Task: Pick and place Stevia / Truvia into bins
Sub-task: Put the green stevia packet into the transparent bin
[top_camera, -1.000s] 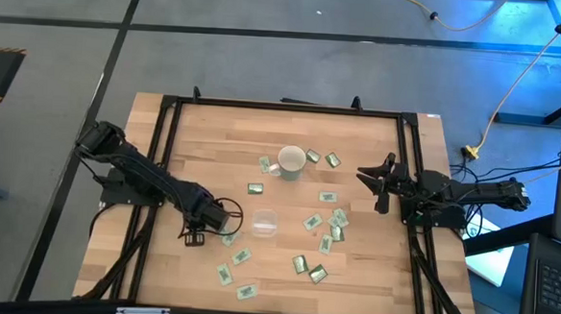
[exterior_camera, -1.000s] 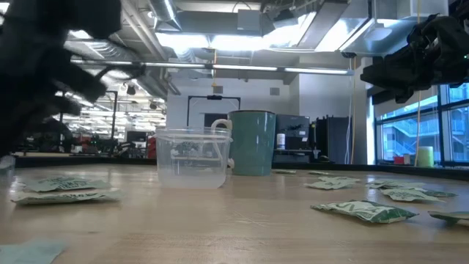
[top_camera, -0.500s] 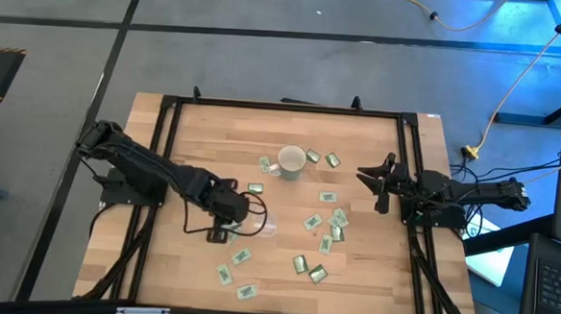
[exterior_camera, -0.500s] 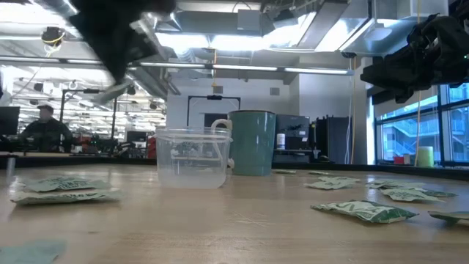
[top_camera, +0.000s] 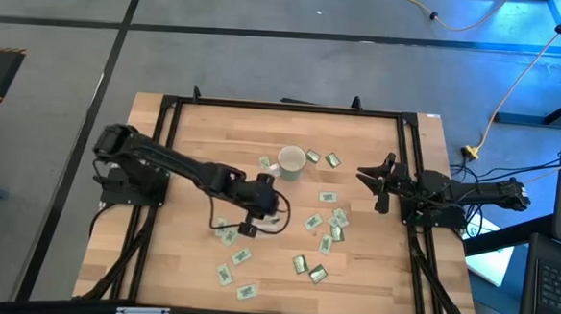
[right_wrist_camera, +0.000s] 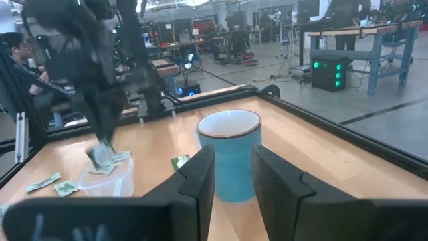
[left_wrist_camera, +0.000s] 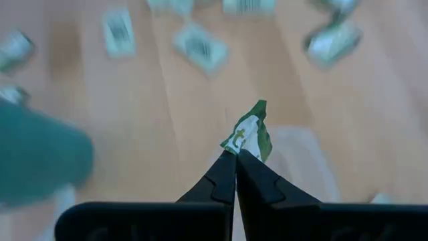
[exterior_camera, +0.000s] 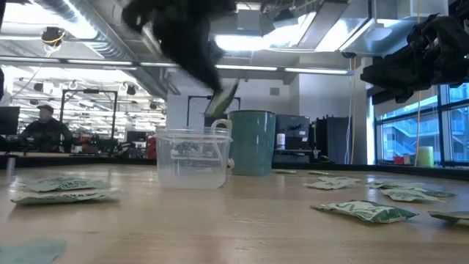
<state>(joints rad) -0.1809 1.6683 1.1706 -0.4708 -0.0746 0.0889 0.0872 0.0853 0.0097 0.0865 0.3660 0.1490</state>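
Observation:
My left gripper (left_wrist_camera: 235, 152) is shut on a green-and-white sachet (left_wrist_camera: 249, 130) and hovers over the clear plastic cup (exterior_camera: 192, 158) in mid-table. In the low view the sachet (exterior_camera: 223, 95) hangs just above the cup's rim. The cup stands upright on its base, next to the teal mug (top_camera: 291, 162). Several more sachets (top_camera: 323, 222) lie flat on the wood around both. My right gripper (top_camera: 380, 181) waits open at the table's right edge, held level, with nothing between its fingers (right_wrist_camera: 200, 177). My left gripper pinches the sachet by one end (left_wrist_camera: 237, 145) between its two fingertips. The fingers slant down from the table's left side. The sachet sticks out past the tips, lifted clear of the table and above the cup.
The mug (exterior_camera: 251, 141) stands right behind the cup, toward the far edge. Loose sachets lie near the front left (top_camera: 232, 265) and to the right of the cup (top_camera: 338, 218). A black frame (top_camera: 283, 107) runs round the tabletop. A person (exterior_camera: 45, 128) sits in the room beyond.
My left gripper has risen from the table's near left part and swung right and toward the far edge, rolling its wrist, to a spot over the cup. It stayed shut, and the sachet came up with it. The right arm has kept still.

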